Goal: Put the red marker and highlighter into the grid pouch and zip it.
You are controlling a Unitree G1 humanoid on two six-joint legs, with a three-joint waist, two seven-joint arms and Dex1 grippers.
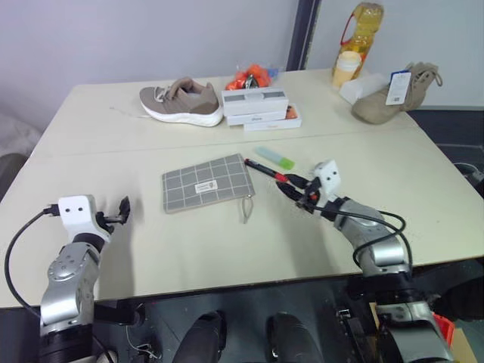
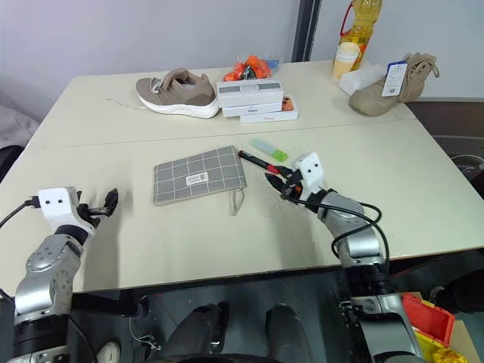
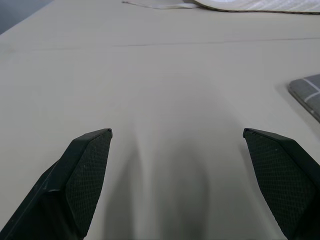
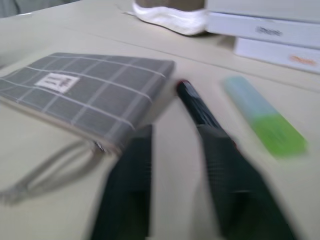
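- Because the red marker lies flat on the table just beside the right short edge of the grid pouch, with its far tip almost at the pouch's corner, it looks like the easier first pick.
- The highlighter lies just beyond the marker, roughly parallel to it and apart from it, so either can be lifted without disturbing the other.
- The pouch lies flat with its label up and its cord pull trailing off the near right corner, on the side where both pens wait.
- The right gripper sits low over the marker's near, red-capped end, pointing along it toward the pouch. Its jaws have not yet closed on the marker.
- The left gripper hovers left of the pouch, well apart from it, with its jaws wide and empty. It is probably waiting to steady the pouch or open it.
- The shoe and white boxes sit far back, out of the way.
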